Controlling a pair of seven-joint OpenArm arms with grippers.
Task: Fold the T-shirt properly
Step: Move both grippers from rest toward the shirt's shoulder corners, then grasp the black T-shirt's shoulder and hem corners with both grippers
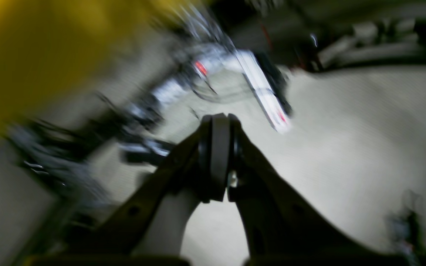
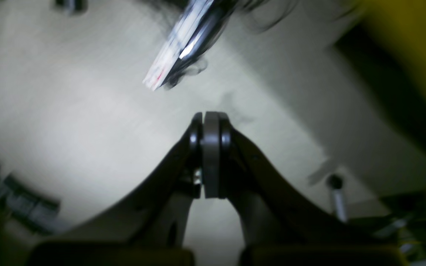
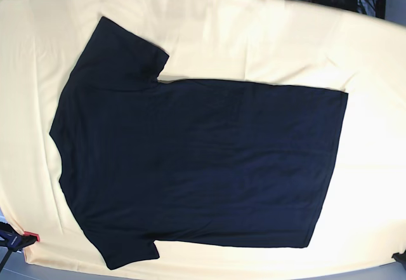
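While the shirt (image 3: 196,159) lies spread flat on the counter (image 3: 374,70), plain black side up, collar end toward the base view's left and hem toward its right, neither arm shows in the base view. Both sleeves are out flat. No fold is made yet, as far as I can judge.

Left claw (image 1: 218,125): pads pressed together, nothing between them. Right claw (image 2: 210,123): same, pinched together on nothing. Both wrist views are heavily blurred and show pale floor and a white power strip (image 1: 266,98), not cloth.

Risks, as judgement:
- Claws must part before any grasp; descending while closed would only shove the cloth and wrinkle it.
- Thin cloth on a cloth-covered counter: a pinch may catch the cover too, or only one layer.
- Uneven lift by the two arms would skew the fold line.
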